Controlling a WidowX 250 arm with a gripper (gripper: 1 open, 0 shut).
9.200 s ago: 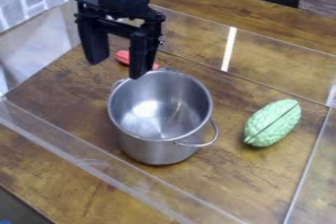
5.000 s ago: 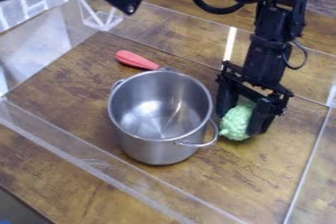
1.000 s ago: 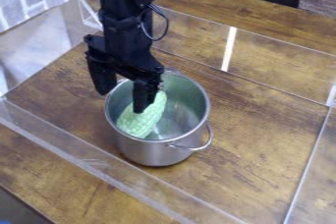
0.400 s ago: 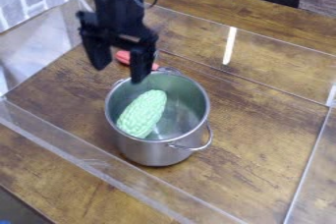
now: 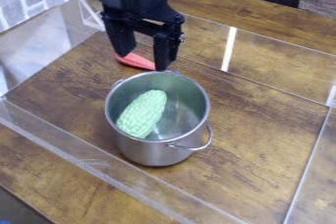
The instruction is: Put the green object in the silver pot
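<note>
The green object (image 5: 141,113), a light green ridged toy vegetable, lies inside the silver pot (image 5: 184,140), leaning against its left wall. The pot stands in the middle of the wooden table, one loop handle at its front right rim. My black gripper (image 5: 143,54) hangs above and behind the pot's far rim, pointing down. Its two fingers stand apart with nothing between them, so it is open.
A small red flat object (image 5: 137,61) lies on the table behind the pot, partly hidden by my fingers. Clear plastic walls (image 5: 66,144) fence the wooden table on the front, left and back.
My gripper has risen out of the pot and moved back and to the right, leaving the green object lying inside the pot.
</note>
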